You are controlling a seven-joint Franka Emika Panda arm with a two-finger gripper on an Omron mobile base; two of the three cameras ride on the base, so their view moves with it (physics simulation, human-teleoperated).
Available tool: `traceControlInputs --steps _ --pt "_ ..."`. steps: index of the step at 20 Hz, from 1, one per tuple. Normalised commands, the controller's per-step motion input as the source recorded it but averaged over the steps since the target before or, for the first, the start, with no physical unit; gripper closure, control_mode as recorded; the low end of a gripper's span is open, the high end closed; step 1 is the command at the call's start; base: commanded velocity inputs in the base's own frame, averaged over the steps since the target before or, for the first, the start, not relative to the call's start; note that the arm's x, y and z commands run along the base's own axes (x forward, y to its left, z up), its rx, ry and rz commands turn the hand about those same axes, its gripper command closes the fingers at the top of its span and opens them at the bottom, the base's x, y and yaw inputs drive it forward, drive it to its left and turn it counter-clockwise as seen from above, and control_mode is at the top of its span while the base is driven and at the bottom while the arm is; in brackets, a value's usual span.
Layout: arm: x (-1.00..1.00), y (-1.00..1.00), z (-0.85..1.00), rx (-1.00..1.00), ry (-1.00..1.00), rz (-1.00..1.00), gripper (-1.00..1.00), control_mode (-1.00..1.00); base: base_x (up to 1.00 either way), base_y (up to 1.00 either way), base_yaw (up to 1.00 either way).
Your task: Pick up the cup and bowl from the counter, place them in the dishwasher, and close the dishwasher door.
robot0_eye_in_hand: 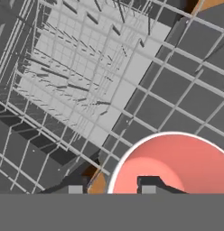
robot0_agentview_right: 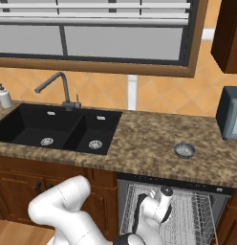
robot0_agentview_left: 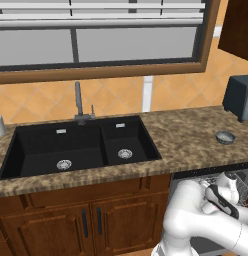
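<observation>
The cup [robot0_eye_in_hand: 177,162], salmon-red inside with a white rim, sits low in the dishwasher's pale grey wire rack [robot0_eye_in_hand: 86,67]. My gripper [robot0_eye_in_hand: 112,187] hangs right over it, open: one fingertip [robot0_eye_in_hand: 150,185] is inside the cup and the other is outside its rim, with a gap on both sides. The dishwasher [robot0_agentview_right: 187,215] stands open under the counter [robot0_agentview_right: 149,134], and my hand reaches down into its rack. The bowl [robot0_agentview_right: 184,150], small and grey, rests on the counter [robot0_agentview_left: 191,135] above the dishwasher [robot0_agentview_left: 236,180]; it appears as the bowl [robot0_agentview_left: 225,137] at the right.
A black double sink [robot0_agentview_left: 81,147] with a grey faucet [robot0_agentview_left: 79,102] takes up the counter's left. A dark grey toaster [robot0_agentview_left: 238,97] stands at the far right, a soap bottle [robot0_agentview_right: 4,95] at the far left. Wooden cabinets [robot0_agentview_left: 86,220] are below.
</observation>
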Motion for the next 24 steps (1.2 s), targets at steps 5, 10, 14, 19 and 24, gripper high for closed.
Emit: traceControlInputs --steps 5,10,14,19,24 --pt "-0.05 -0.01 0.14 -0.06 0.01 -0.03 -1.0 -1.0 0.0 0.0 0.0" --pt "-0.09 -0.13 0.44 -0.1 0.05 -0.04 -1.0 -1.0 0.0 0.0 0.0" --pt "-0.29 -0.33 0.63 -0.06 -0.01 -0.05 -1.0 -1.0 0.0 0.0 0.0" --pt "-0.32 -0.58 0.88 0.0 -0.12 -0.01 -1.0 -1.0 0.0 0.0 0.0" --pt "-0.12 -0.15 1.0 -0.04 -0.11 0.05 -1.0 -1.0 0.0 0.0 0.0"
